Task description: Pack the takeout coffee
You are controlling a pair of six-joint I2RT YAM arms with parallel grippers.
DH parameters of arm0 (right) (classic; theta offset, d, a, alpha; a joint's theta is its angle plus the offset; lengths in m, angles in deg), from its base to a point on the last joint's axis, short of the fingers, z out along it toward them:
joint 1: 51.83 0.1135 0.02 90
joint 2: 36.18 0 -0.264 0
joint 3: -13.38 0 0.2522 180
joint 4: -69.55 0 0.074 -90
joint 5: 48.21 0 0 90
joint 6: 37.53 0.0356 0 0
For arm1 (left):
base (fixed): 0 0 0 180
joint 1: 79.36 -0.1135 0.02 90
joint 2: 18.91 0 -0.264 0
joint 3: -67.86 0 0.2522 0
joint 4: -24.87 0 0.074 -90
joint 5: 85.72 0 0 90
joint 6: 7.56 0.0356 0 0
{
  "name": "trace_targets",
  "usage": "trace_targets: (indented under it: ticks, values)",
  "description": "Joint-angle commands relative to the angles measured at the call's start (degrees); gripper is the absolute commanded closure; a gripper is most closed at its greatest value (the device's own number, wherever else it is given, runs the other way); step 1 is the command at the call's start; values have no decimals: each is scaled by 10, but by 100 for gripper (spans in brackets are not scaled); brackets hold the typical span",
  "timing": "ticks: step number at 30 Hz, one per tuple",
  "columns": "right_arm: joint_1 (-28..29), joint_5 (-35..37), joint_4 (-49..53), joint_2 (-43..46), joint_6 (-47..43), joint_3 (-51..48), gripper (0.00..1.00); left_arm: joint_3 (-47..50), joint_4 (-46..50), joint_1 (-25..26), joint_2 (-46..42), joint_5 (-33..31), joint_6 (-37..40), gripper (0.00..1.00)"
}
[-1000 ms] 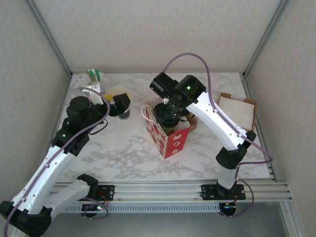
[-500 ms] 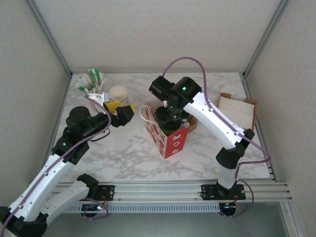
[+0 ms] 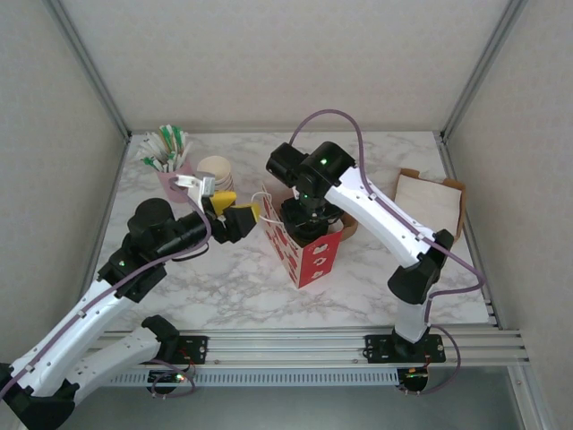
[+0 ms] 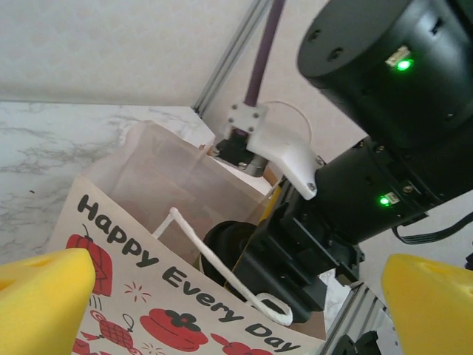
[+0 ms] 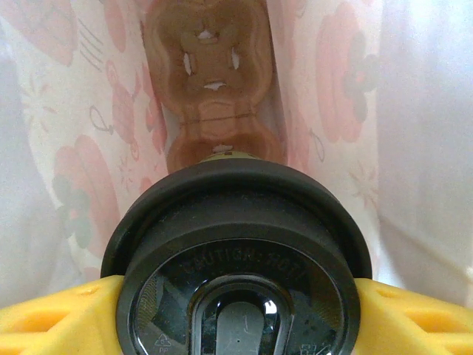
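Observation:
The takeout coffee (image 5: 236, 259), with its black lid and an olive strip of body, hangs inside the red-and-white "Happy Every Day" paper bag (image 3: 309, 258). My right gripper (image 5: 236, 322) is shut on it, a yellow finger (image 5: 52, 318) pressed against each side of the lid. From above, the right gripper (image 3: 304, 219) reaches down into the bag's open top. The left wrist view catches the lid (image 4: 222, 244) behind the bag's front wall (image 4: 148, 288) and white cord handle (image 4: 222, 266). My left gripper (image 3: 237, 208) is open just left of the bag's rim, holding nothing.
A brown moulded cup carrier (image 5: 211, 81) lies at the bag's bottom. A stack of lidless cream cups (image 3: 215, 170) and a pink cup of sachets (image 3: 168, 154) stand at the back left. A cardboard tray with paper (image 3: 431, 202) sits at the right.
My left arm has swung right, away from the cup stack, up to the bag's left rim. The right gripper, still holding the coffee, has moved slightly lower into the bag.

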Motion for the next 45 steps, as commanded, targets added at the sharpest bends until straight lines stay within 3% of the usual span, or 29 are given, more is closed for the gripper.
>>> trace_targets:
  ticks: [1, 24, 45]
  values:
    - [-4, -11, 110, -11, -13, -9, 26, -6, -4, 12, 3, -13, 18, 0]
    - [-20, -21, 102, -45, -38, -30, 25, -6, 18, 31, 21, -81, 24, 0]
    - [-31, -53, 32, -40, -52, -99, 26, -1, 16, 36, 37, -91, 12, 0]
